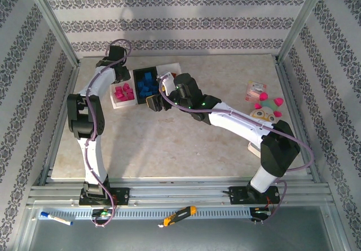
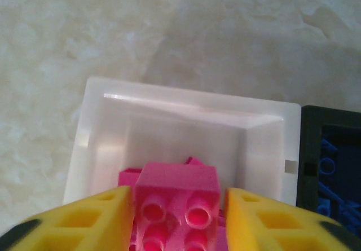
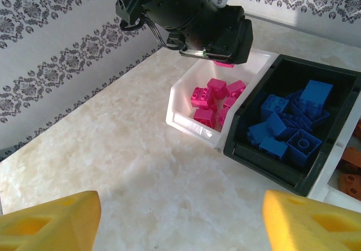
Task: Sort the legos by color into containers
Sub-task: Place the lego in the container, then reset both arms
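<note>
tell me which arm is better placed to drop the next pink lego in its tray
Left. The left end effector is above the white tray of pink legos, with a pink lego between its fingers. The right end effector is open and empty over bare table.

On my left wrist camera the pink brick (image 2: 176, 179) runs off the bottom edge, and I cannot tell whether the left gripper (image 2: 179, 201) presses it or stands just clear. The black tray (image 2: 315, 149) is cut by the right edge. On the right wrist camera the brown bricks (image 3: 351, 166) and their white tray (image 3: 333, 190) are clipped too. From above, my right arm (image 1: 225, 113) covers much of that tray.
</note>
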Robot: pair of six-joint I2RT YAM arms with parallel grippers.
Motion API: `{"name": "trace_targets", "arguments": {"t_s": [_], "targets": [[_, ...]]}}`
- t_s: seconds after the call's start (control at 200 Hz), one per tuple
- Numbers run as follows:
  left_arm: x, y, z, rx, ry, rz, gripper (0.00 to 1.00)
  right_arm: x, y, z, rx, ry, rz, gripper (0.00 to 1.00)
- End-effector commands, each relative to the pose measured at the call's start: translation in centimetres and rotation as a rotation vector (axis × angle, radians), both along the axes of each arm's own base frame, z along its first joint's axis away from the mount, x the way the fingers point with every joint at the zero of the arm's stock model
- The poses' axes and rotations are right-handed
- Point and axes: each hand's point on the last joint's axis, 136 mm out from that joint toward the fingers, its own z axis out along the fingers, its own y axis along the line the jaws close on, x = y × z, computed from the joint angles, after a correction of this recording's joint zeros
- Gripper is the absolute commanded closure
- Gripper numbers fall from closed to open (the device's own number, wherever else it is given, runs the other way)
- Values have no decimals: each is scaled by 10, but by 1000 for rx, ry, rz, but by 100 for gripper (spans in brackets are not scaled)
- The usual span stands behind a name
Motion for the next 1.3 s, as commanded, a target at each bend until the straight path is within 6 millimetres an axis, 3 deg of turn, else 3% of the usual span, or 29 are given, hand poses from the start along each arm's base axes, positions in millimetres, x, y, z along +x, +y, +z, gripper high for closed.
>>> {"name": "trace_targets", "arguments": {"t_s": [0.0,0.09,0.23,0.365,0.5,0.625,0.735,0.954,1.109,1.299], "targets": [[8,6,28,13,-61,-20,28,11,-7,17,24,-43,-46,25],[1,4,41,13,-86,-38,11,21,-18,18,22,-52,-91,24],[-24,1,67,28,-157,-74,0,37,-52,21,14,-75,-190,22],[-59,0,89,40,-257,-84,1,52,-103,15,7,-78,-317,18],[-103,4,95,42,-311,-58,1,62,-165,4,-32,-96,-469,11],[-140,5,85,61,-376,-70,1,63,-229,-11,-86,-136,-620,4],[-166,-5,71,113,-453,-199,1,57,-282,-28,-141,-157,-727,2],[-203,-2,28,200,-510,-249,1,30,-367,-93,-271,-148,-902,2],[-209,-3,4,207,-547,-255,1,28,-387,-129,-294,-176,-948,2],[-186,-7,-8,185,-584,-304,1,47,-390,-123,-223,-271,-968,2]]}}
